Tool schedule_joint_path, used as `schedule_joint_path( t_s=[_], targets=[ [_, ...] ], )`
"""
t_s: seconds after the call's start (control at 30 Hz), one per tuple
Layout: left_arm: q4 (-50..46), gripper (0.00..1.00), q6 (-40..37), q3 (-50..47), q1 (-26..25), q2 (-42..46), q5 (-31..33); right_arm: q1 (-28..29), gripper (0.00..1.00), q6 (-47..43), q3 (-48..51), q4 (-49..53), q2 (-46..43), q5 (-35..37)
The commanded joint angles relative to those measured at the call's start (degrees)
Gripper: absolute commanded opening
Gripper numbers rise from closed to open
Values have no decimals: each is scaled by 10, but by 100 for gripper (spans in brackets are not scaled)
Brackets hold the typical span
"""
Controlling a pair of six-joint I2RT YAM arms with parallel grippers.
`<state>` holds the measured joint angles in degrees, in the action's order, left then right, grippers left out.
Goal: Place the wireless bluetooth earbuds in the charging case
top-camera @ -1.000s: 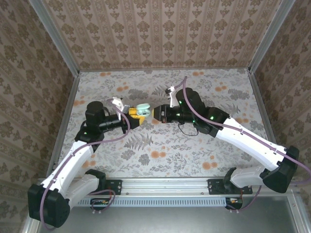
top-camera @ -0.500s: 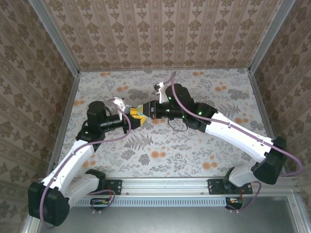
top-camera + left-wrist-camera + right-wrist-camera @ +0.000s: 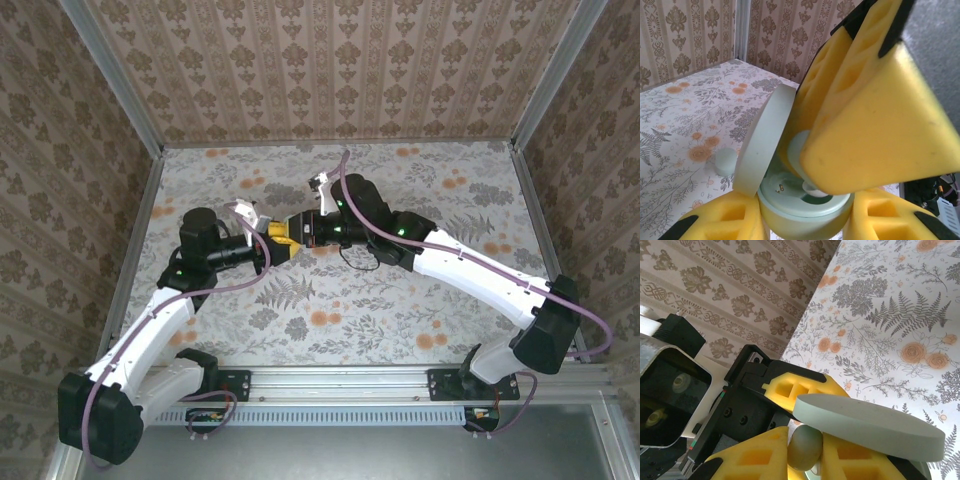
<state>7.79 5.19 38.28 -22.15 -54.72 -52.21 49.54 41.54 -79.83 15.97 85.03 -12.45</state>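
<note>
The right gripper (image 3: 805, 460) is closed down narrow on one earbud (image 3: 804, 444), the pale green bud pinched between its yellow pads (image 3: 757, 457) with only a rounded end showing; the left gripper (image 3: 805, 225) is clamped tight on the base of the charging case (image 3: 805, 207), a yellow finger on either side; the two meet tip to tip over the table (image 3: 400, 310), a little left of centre and toward the far wall. The bud sits at the open mouth of the case, just beside the raised lid (image 3: 764, 145); whether it has seated in its well I cannot tell, since the right finger hides the spot.

The risks, as I judge them: the bulky right finger is touching or nearly touching the lid, so pressing further could knock the lid onto the bud or twist the case in the left grip; the bud is round and held by a small part, so a push off the well's line could roll it between the pads and pop it out onto the table; letting go before it is seated would leave it tilted on the rim. What seems a second earbud (image 3: 726, 161) lies on the table near the case, apart from both grippers; a dropped case or a sweeping arm could scatter it.
</note>
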Motion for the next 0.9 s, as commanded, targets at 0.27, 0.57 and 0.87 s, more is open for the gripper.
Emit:
schedule_joint_path(
  t_s=[0.27,0.57,0.87],
  targets=[
    [32,15,14,29,-5,-8,-3,10,20,-22,-14,2,9,8],
    [28,15,12,31,-6,-7,0,13,22,-30,-17,14,24,5],
    [22,15,8,31,-6,-4,3,15,30,-35,3,20,14,14]
  ],
)
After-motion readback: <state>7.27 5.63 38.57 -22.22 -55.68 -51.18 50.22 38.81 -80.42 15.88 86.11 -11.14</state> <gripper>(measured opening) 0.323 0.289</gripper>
